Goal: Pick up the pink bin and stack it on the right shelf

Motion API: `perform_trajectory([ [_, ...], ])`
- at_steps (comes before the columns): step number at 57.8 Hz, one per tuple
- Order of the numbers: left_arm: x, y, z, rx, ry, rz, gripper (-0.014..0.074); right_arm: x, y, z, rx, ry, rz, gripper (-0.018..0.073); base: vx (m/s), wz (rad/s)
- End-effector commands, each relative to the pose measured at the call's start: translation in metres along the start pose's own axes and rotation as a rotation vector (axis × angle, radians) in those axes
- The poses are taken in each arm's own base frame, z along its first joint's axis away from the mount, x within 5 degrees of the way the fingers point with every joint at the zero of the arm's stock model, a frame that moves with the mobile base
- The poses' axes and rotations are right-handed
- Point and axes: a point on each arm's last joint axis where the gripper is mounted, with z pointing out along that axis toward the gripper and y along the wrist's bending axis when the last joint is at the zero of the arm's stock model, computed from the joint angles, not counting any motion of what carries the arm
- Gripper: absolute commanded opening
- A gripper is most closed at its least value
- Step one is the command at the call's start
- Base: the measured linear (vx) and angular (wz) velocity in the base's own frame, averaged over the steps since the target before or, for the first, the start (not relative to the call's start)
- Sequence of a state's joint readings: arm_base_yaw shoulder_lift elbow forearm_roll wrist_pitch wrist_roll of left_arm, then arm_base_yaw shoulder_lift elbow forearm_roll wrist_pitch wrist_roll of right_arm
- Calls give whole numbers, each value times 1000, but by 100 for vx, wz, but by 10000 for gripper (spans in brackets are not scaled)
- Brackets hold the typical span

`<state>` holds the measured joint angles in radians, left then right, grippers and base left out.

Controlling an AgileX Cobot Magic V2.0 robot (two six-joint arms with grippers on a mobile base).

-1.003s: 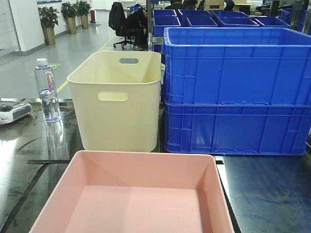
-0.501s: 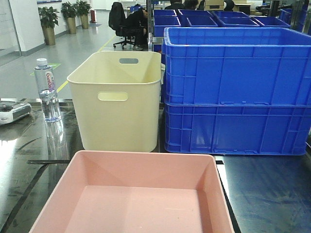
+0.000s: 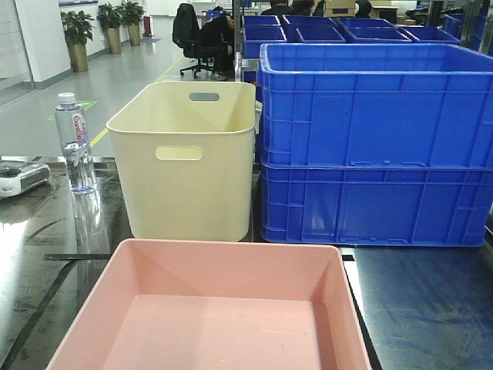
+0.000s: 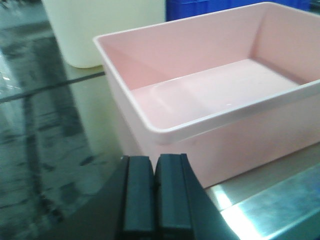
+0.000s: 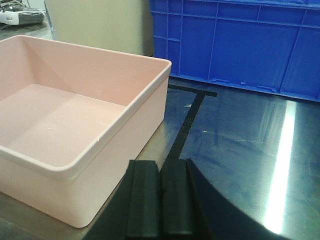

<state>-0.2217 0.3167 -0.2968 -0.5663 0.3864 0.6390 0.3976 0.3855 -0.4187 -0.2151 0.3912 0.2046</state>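
Observation:
The pink bin (image 3: 212, 316) is empty and rests on the dark table at the near edge of the front view. It also fills the upper right of the left wrist view (image 4: 210, 95) and the left half of the right wrist view (image 5: 75, 125). My left gripper (image 4: 155, 162) is shut with nothing in it, just short of the bin's near left corner. My right gripper (image 5: 161, 170) is shut and empty too, beside the bin's near right corner. Neither gripper touches the bin. Neither arm appears in the front view. The right shelf is out of view.
Behind the pink bin stands a taller cream bin (image 3: 189, 162) with handle slots. Two stacked blue crates (image 3: 377, 146) fill the right back. A water bottle (image 3: 75, 142) and a small white device (image 3: 21, 177) stand at the left. Black tape lines cross the glossy table (image 5: 240, 145).

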Motion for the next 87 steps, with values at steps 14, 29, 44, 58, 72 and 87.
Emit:
perform_trajectory([
  [14,56,14,-13,-299,-246,-113,-5,-16,1,-3,-8,-106,-21,-11,0,0],
  [29,76,16,-9,-347,-233,-94,-5,-16,1,-2,-8,-103,-22,-11,0,0],
  [44,76,16,-9,-349,-232,-88,-5,-16,1,-2,-8,-101,-22,-11,0,0],
  [58,76,16,-9,-349,-232,-88,-5,-16,1,-2,-8,-101,-22,-11,0,0],
  [72,76,16,-9,-349,-232,-88,-5,-16,1,-2,-8,-101,-22,-11,0,0],
  [87,76,16,-9,-349,-232,-88,-5,-12,1,-1,-9,-95,-23,-11,0,0],
])
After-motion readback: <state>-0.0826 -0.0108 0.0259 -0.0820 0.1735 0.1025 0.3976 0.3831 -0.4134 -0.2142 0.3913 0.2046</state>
